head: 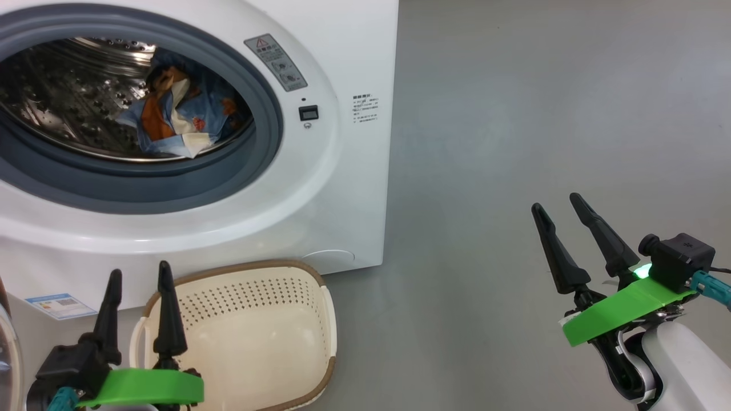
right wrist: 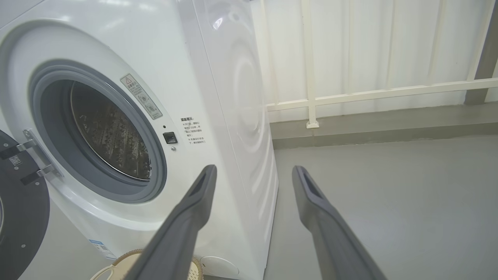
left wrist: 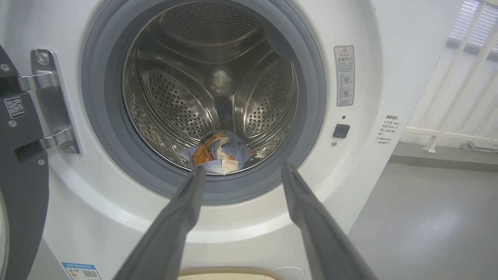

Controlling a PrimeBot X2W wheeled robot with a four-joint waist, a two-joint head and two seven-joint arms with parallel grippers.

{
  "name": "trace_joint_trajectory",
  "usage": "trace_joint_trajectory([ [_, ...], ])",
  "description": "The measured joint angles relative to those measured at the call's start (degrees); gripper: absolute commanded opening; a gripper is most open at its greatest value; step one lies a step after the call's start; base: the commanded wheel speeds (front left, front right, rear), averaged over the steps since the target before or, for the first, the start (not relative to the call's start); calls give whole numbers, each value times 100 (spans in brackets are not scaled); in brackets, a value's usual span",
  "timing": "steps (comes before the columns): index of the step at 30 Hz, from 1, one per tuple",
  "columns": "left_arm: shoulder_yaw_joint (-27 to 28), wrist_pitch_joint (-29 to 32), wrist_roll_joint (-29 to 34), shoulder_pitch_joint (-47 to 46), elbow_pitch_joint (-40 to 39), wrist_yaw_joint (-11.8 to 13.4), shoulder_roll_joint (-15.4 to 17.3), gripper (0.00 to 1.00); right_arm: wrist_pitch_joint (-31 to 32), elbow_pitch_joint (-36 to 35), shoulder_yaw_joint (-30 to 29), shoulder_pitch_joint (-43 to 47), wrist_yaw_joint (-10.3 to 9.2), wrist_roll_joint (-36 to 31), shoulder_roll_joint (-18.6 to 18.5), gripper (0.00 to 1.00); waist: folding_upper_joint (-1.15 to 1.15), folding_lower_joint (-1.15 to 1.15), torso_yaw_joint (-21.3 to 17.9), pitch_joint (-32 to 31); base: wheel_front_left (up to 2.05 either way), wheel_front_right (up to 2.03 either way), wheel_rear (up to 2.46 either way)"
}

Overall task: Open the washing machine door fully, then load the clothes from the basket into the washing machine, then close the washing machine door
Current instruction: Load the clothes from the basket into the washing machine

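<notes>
left tool (head: 140, 268), right tool (head: 556, 202) wide, empty; left wrist view: clothes (left wrist: 218, 152) in drum (left wrist: 175, 101)

Grey floor (head: 514, 114) w/ washer (head: 348, 194), basket (head: 251, 297)

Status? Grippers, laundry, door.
Open, holding nothing: left gripper, right gripper. Loaded in white washing machine: blue printed clothes; cream perforated plastic basket empty. Not yet closed: black-rimmed round door, nothing seen blocking it.

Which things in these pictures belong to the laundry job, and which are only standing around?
Belonging to the job: washing machine; washing machine door, open; clothes, inside the machine; basket, empty.
Only standing around: white railing; grey floor.
</notes>
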Motion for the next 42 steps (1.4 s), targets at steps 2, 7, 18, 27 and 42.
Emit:
trace_joint_trajectory([
  [2, 4, 0, 22, 19, -2, -1, 0, 100, 0, -3, -1, 0, 0, 0, 0, 100, 0, 0, 2, 6, 0, 0, 0],
  [7, 49, 0, 85, 28, 0, -67, 2, 100, 0, -7, -4, 0, 0, -1, 0, 100, 0, 0, 4, 45, 0, 0, 0],
  [18, 83, 0, 222, 27, 68, -152, -14, 100, 0, -7, -4, 0, 0, -1, 0, 100, 0, 0, -26, 54, 0, 0, 0],
  [27, 132, 0, 270, 18, 122, -203, -59, 100, 0, -1, 12, 0, 0, -1, -1, 100, 0, 0, -24, 48, 0, 0, 0],
  [42, 256, 0, 323, 18, 164, -303, -168, 100, 0, 20, 60, 0, 0, -1, -52, 100, 0, 0, -12, -47, 0, 0, 0],
])
